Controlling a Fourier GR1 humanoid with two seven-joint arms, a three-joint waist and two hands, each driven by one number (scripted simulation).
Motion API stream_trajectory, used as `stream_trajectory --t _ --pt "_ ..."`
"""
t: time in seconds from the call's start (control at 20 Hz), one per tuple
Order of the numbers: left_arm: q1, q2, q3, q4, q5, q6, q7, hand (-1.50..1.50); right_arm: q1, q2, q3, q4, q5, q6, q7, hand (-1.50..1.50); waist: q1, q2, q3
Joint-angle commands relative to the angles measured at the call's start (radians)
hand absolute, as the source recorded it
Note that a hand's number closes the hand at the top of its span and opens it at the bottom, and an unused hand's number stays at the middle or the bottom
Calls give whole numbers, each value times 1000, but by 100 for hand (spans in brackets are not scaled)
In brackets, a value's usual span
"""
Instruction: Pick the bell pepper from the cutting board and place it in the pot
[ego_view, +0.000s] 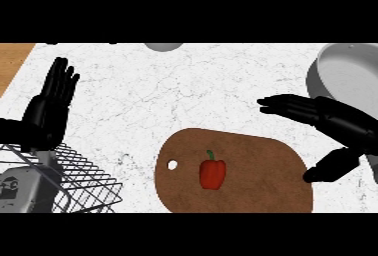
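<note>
White marbled counter (184, 90): I am seeing the bell pepper (212, 173) lying stem-up on the cutting board (244, 150), down-left of my nearer right hand (325, 120), fingers spread open; left hand (50, 102) is resting open, and the pot (347, 75) is sitting behind the right hand.

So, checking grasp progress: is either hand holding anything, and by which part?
Nothing is held. The red bell pepper lies untouched on the brown wooden cutting board; right hand and left hand are open.

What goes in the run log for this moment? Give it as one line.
bell pepper: on cutting board | right robot hand: open, above board | left robot hand: resting | pot: no pepper
</note>
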Motion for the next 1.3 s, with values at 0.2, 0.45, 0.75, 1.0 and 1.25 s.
stream_trajectory --t 0.2,0.45,0.75,1.0,1.25 --pt "1 -3 24 -39 31 -15 58 0 -124 109 87 -114 85 136 359 -150 19 3 -4" --pt "-18 -43 16 -22 -7 11 34 0 -83 242 136 -98 171 149 481 -150 11 4 -3" --pt "19 -103 -18 -49 -61 52 29 0 31 271 139 -130 240 186 445 -150 7 3 -2" --pt "8 -24 73 -23 6 -44 8 0 31 394 166 -95 358 184 447 -150 8 4 -2" --pt "-37 -39 68 22 -17 -29 21 0 110 411 136 -109 440 147 341 -150 4 4 -2"
